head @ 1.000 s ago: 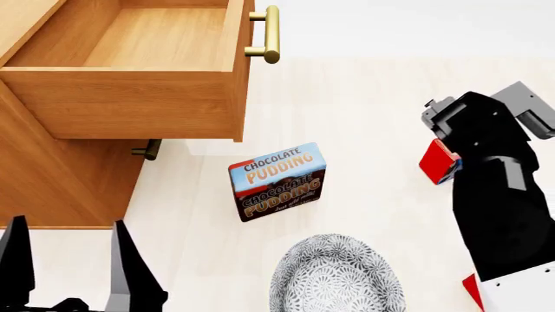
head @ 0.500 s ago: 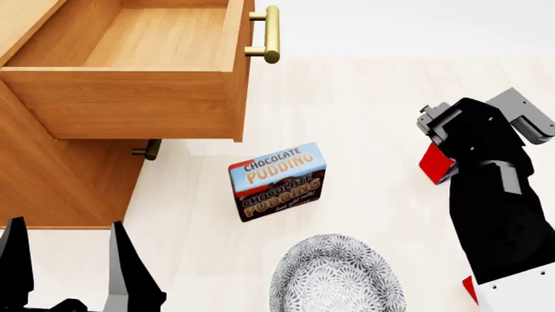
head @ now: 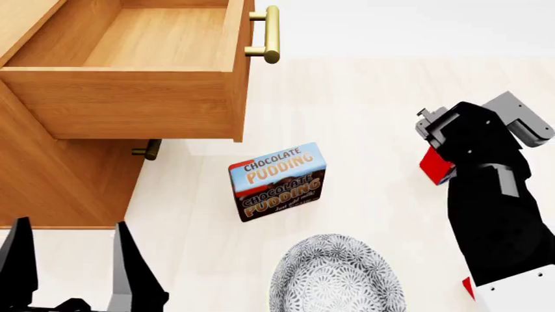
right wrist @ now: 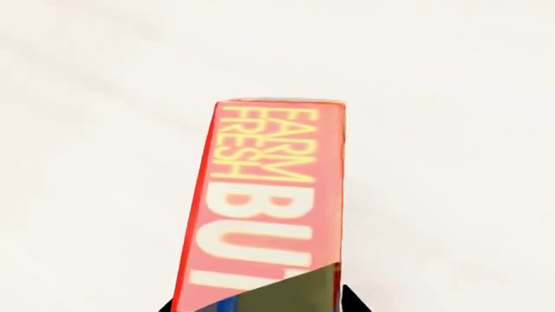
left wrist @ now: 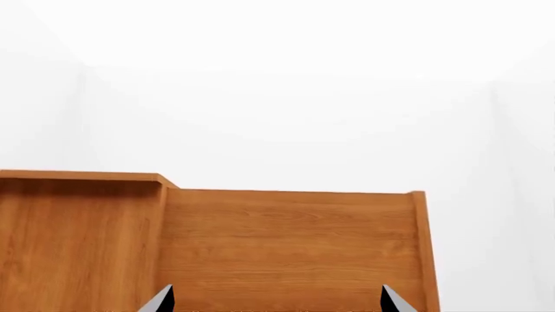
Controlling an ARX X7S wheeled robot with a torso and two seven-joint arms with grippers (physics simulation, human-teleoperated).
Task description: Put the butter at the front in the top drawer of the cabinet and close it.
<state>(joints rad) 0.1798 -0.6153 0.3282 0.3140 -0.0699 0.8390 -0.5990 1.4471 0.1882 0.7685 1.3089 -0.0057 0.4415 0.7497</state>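
Step in hand: grasp phase. The right hand [head: 436, 158] is clamped on the butter [right wrist: 264, 201], a red box lettered "FARM FRESH BU…"; in the right wrist view the box juts out from between the dark fingertips [right wrist: 286, 292], and in the head view only a red corner shows behind the black wrist. It looks to be still resting on the desk [head: 373, 104], though I can't tell for sure. It sits well to the right of the cabinet [head: 52, 188], w/ the chocolate pudding box [head: 277, 181] and the patterned bowl [head: 336, 276] between.

The top drawer [head: 130, 78] is pulled out and open, inside bare wood as far as seen, brass handle [head: 270, 34] facing the right arm. The lower drawer handle [head: 149, 150] peeks out beneath.

Left hand [head: 74, 270]: fingers apart, holding nothing, parked low near the cabinet's side; its wrist view shows only wood panel.

Next move, as I judge it: swing the right arm left and up, over the pudding box, clear the drawer's front wall and handle, then lower and release inside. After that, push the drawer front shut.

Vs. 1 s ago: the right wrist has shifted a bit and turned, so less of the red box shows in the head view. The left hand has moved only slightly; drawer, pudding box and bowl unchanged.
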